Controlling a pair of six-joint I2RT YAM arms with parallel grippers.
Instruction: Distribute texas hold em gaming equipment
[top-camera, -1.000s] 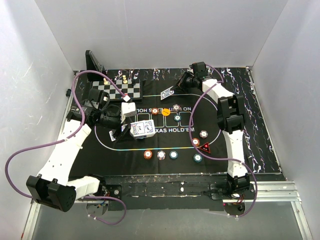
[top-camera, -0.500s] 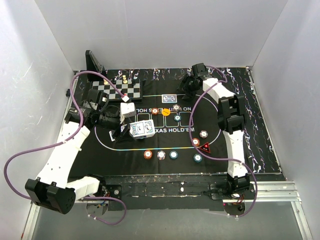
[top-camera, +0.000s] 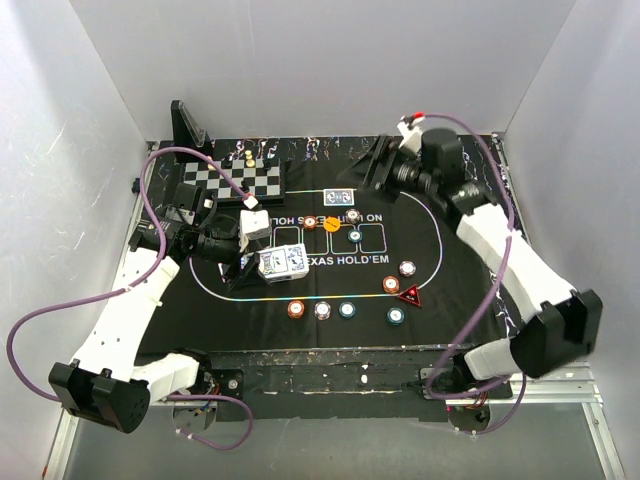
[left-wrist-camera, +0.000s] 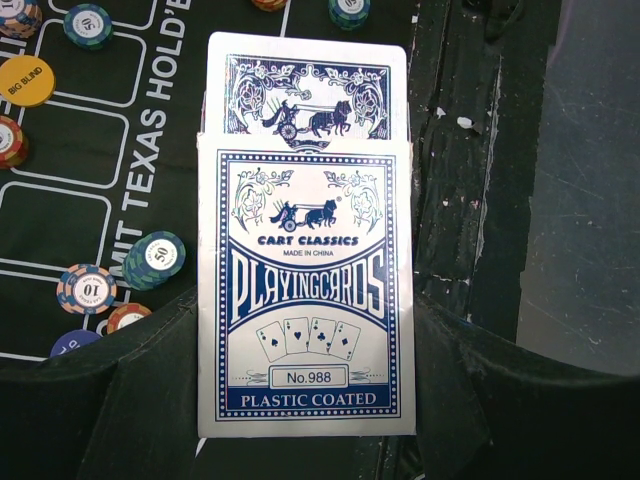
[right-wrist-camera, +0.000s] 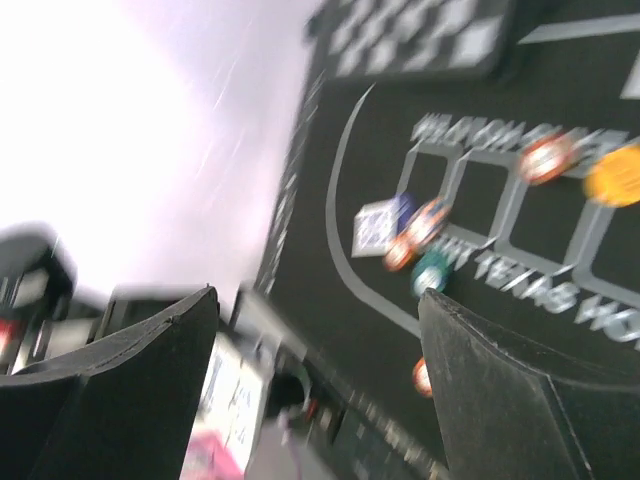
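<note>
While the black worktop (top-camera: 320, 372) carries everything, the Texas hold'em mat (top-camera: 440, 250) spread over its middle is the thing to steer by. The chessboard (top-camera: 235, 182) sits just off the mat's far left corner.

Over the mat's left end, the left claw (left-wrist-camera: 305, 330) is clamped on a blue-and-white playing card box (left-wrist-camera: 306, 200), and a stack of blue-backed cards (left-wrist-camera: 305, 90) sticks out of its open top. Above the mat's far right corner hangs the right claw (right-wrist-camera: 320, 330), jaws wide apart with nothing between them.

A single face-down card (top-camera: 340, 196) lies at the middle of the mat's far edge. The red triangular marker (top-camera: 410, 294) lies toward the mat's near right, just beside an orange chip (top-camera: 391, 284). The yellow disc (top-camera: 330, 226) rests a little beyond the mat's centre. Along the mat's near line sit three chips in a row (top-camera: 322, 310): orange, white-pink and teal.
</note>
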